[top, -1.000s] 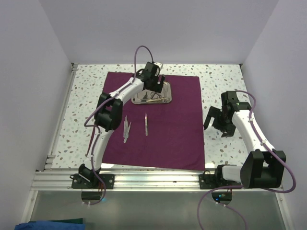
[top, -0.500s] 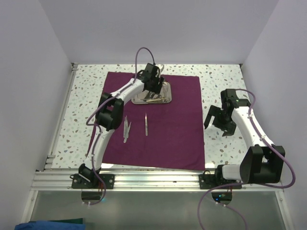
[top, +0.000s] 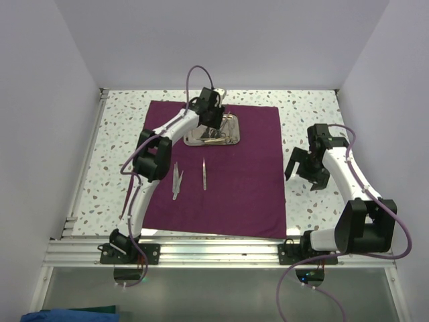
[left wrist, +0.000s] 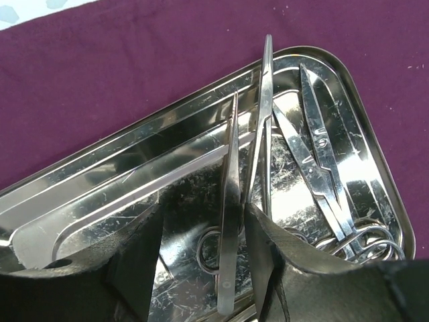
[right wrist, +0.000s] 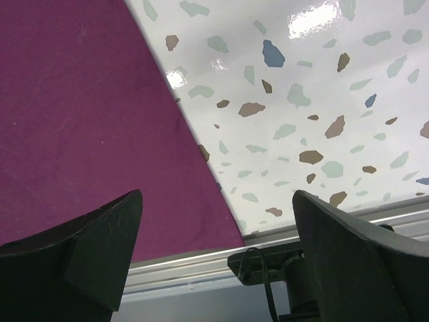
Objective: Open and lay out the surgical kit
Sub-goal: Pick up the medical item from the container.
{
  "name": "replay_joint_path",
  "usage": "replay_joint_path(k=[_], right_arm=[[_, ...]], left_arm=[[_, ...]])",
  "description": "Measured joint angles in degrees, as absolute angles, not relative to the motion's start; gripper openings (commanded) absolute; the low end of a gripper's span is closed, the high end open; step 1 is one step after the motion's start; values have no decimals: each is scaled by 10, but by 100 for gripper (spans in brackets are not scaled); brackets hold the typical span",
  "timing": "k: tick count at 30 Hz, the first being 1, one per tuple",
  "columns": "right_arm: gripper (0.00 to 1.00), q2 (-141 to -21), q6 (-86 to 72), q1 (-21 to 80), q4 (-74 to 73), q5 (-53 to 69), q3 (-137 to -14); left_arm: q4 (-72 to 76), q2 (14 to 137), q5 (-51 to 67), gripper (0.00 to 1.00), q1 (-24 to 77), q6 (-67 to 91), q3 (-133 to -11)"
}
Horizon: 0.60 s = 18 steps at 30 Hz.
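Lying on magenta cloth, scratched steel tray — left gripper parted astride tweezers, right gripper spread

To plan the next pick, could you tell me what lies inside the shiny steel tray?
Silver ring-handled scissors and slim silver tweezers lie in it; the left gripper covers some handles, so the count is unclear.

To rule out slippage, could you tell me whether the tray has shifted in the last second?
No. The tray sits where it was, near the far edge of the cloth.
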<state>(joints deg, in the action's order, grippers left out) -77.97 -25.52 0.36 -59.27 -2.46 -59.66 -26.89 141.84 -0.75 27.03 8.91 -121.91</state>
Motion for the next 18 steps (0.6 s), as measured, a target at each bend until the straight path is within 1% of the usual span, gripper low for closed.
replay_joint_path(k=[3, 5, 6, 7, 9, 10, 12, 13, 15, 16, 18], right_arm=[[98, -780, -255, 4, -591, -24, -597], [98, -780, -255, 4, -591, -24, -597], [98, -780, -255, 4, -591, -24, -597], [98, -780, -255, 4, -591, -24, -597], [98, -780, -255, 4, -591, -24, -597], [98, -780, -255, 4, -590, -24, -597], [98, -780, -255, 4, -590, -24, -597], [98, -780, -255, 4, -590, -24, -597], [98, -780, -255, 4, -589, -24, -596], [98, -780, -255, 4, -589, -24, -596], [98, -780, -255, 4, -588, -24, -596]], left_arm=[[-263, 1419, 1, 54, 270, 89, -1210], [-259, 1419, 7, 48, 270, 90, -1207], [-257, 1419, 8, 45, 270, 89, -1206], [-255, 1419, 7, 38, 270, 89, -1205], [-253, 1419, 5, 33, 270, 90, -1204], [-253, 1419, 3, 26, 270, 89, -1203], [-250, 1419, -4, 20, 270, 90, -1201], [-249, 1419, -6, 14, 270, 89, -1201], [-250, 1418, -7, 9, 270, 89, -1201], [-249, 1418, -10, 0, 271, 89, -1201], [-249, 1418, -15, 0, 271, 89, -1201]])
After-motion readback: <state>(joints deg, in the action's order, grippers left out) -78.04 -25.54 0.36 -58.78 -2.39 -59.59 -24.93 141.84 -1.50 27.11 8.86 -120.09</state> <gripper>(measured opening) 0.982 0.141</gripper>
